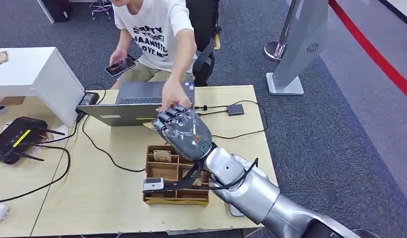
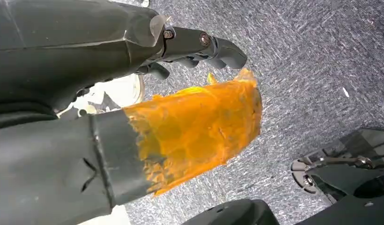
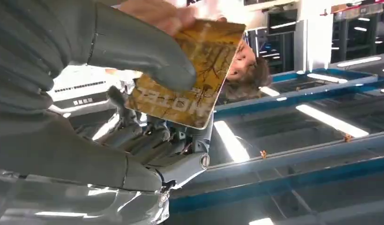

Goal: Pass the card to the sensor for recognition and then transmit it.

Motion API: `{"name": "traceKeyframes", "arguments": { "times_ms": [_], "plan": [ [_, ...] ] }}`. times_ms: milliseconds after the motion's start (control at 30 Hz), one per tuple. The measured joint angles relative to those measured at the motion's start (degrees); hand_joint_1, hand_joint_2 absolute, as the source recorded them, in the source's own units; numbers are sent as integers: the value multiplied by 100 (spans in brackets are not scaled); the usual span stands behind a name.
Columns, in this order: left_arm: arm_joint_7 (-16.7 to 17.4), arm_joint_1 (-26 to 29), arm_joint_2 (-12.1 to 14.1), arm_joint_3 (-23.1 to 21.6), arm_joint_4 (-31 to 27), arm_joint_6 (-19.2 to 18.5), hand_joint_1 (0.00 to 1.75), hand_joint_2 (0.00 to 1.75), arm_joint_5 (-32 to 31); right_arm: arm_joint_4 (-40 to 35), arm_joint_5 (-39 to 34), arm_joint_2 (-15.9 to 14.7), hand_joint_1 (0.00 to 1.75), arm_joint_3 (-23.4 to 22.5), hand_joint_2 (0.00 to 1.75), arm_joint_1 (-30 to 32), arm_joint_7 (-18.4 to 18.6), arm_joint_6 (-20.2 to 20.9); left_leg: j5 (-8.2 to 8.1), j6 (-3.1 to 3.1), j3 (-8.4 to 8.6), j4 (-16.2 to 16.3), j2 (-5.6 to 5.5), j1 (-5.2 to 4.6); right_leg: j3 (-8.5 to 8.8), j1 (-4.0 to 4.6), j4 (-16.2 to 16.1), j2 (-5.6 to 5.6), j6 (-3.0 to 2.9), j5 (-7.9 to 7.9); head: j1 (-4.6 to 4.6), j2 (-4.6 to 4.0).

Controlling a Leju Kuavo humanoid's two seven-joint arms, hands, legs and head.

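Right hand (image 1: 184,131) raised with its back to the head camera, over the tabletop (image 1: 117,198), just in front of the open laptop (image 1: 137,101). The right wrist view shows the card (image 3: 190,79), yellow-brown and patterned, pinned by the thick grey thumb against the darker fingers (image 3: 148,138), which curl in beneath it; so the card is in this hand, held at one end with the other end standing free. The person seems to be handing the card to the robot: the seated person's hand (image 1: 172,95) reaches across the laptop and meets the robot's fingertips, and in the wrist view the person's fingers still touch the card's far edge. Judged stage: handover to the robot, not the last part of the task; the card is being gripped, since the thumb is on it. Below the arm sits a brown compartmented box (image 1: 174,176) with another card lying in one of its upper cells; a small dark square device (image 1: 235,109) on a cable lies to the right of the laptop, possibly the sensor, cannot confirm. Left hand (image 2: 134,108) hangs over grey carpet, thumb tip wrapped in orange material, fingers loosely curled in with nothing in them. Next need, as I read it: keep the thumb closed on the card as the person lets go, then carry it to the box.
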Motion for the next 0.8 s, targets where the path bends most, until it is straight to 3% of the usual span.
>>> {"name": "traceKeyframes", "arguments": {
  "times_ms": [100,167,367,633,800],
  "plan": [
    [0,0,0,0,0,0,0,0,2,7,-5,0,162,0,175,0,0,0,0,0,0,0,0,0,0,0,0,0,0,0,0,0],
    [0,0,0,0,0,0,0,0,4,18,-24,0,175,0,175,0,-2,15,0,0,0,0,0,0,0,0,0,0,0,0,0,0],
    [0,1,0,0,0,17,0,0,46,29,-254,0,175,0,175,15,-68,15,0,0,0,0,0,0,0,0,0,0,0,0,0,0],
    [-42,58,0,2,0,166,0,0,260,-418,-2971,164,175,-306,175,587,-818,588,-1,0,-1,0,-1,1,-1,1,0,-1,0,-2,0,0],
    [-83,109,0,9,0,225,0,0,332,-721,-3771,282,175,-572,175,953,-1007,869,-1,0,-1,0,-1,1,-1,1,0,0,0,-2,0,0]
  ]
}}
